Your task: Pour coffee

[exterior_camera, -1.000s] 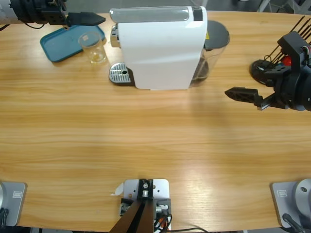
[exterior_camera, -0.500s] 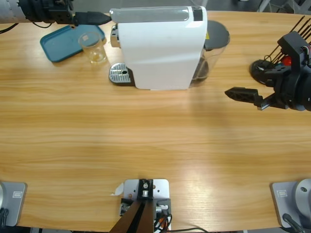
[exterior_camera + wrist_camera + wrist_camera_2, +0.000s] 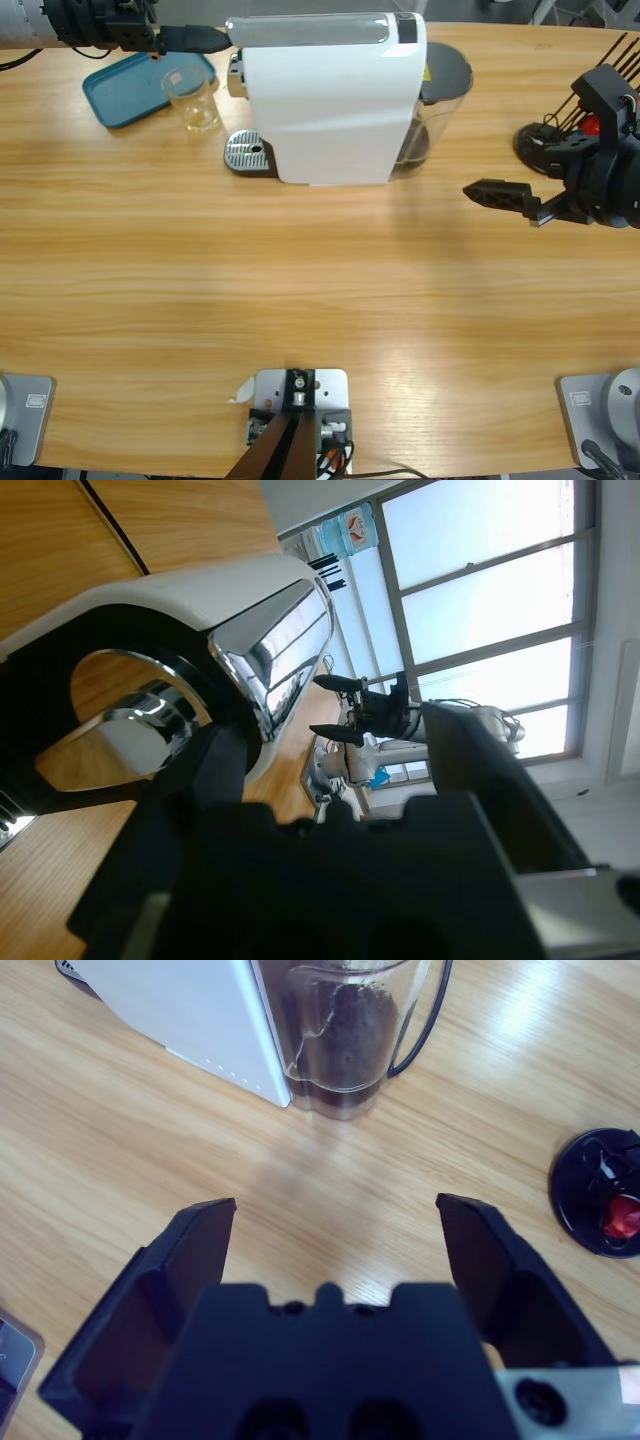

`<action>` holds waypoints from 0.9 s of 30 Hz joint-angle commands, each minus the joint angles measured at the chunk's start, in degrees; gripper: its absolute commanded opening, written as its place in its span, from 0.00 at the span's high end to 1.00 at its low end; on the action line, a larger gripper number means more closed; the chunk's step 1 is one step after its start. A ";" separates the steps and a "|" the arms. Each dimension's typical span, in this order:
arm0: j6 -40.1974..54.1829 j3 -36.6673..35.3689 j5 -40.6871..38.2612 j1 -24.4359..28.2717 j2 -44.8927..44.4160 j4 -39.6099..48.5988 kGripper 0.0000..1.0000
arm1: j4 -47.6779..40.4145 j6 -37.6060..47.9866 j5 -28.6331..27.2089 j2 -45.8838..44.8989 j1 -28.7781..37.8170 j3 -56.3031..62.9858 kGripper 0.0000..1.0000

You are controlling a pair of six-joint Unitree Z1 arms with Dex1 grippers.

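High view: the left gripper (image 3: 222,39) has advanced from above the blue tray (image 3: 112,95) to the coffee machine (image 3: 330,95) lever, jaws apart; the right gripper (image 3: 495,195), jaws apart, idles.

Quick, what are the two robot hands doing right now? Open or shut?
Left gripper: open, empty, at the coffee machine's front end.
Right gripper: open, empty, over the table.

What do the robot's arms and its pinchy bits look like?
Each tool is black with two flat, pointed jaws on a blocky black body. The left tool sits on a silver-grey round arm with a black cable. The right tool hangs off a chunky black wrist with a small silver bracket.
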 commanded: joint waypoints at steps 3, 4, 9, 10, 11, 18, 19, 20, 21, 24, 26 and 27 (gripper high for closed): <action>-0.79 1.39 -0.78 3.96 -0.41 -0.67 0.28 | -0.45 0.68 -1.16 1.22 0.61 1.32 0.11; -0.79 1.44 -0.76 3.96 -0.32 -0.67 0.28 | -0.47 0.68 -1.16 1.22 0.61 1.32 0.11; -0.62 2.02 -0.81 3.54 0.49 -0.67 0.28 | -0.47 0.68 -1.25 1.22 0.61 1.32 0.11; -0.62 2.02 -0.74 3.25 0.65 -0.67 0.28 | -0.47 0.68 -1.25 1.29 0.61 1.32 0.11; -0.62 1.97 -0.67 2.85 0.72 -0.67 0.28 | -0.47 0.68 -1.25 1.31 0.61 1.32 0.11; -0.97 1.48 0.17 -0.07 0.96 -0.67 0.28 | -0.47 0.68 -1.25 1.43 0.61 1.23 0.11; -0.97 1.39 0.22 -0.10 1.03 -0.71 0.28 | -0.47 0.68 -1.29 1.43 0.61 1.27 0.11; -1.04 1.23 0.22 -0.09 1.07 -0.71 0.28 | -0.47 0.68 -1.32 1.45 0.61 1.25 0.11; -1.16 1.02 0.22 -0.09 1.03 -0.69 0.28 | -0.47 0.68 -1.34 1.48 0.61 1.25 0.11; -1.34 0.35 0.22 -0.09 0.95 -0.67 0.28 | -0.54 0.68 -1.34 1.48 0.61 1.23 0.11; -1.50 0.04 0.22 -0.09 0.77 -0.69 0.30 | -0.54 0.68 -1.34 1.55 0.61 1.25 0.11; -1.50 -0.02 0.22 -0.10 0.68 -0.69 0.32 | -0.55 0.68 -1.34 1.57 0.61 1.23 0.11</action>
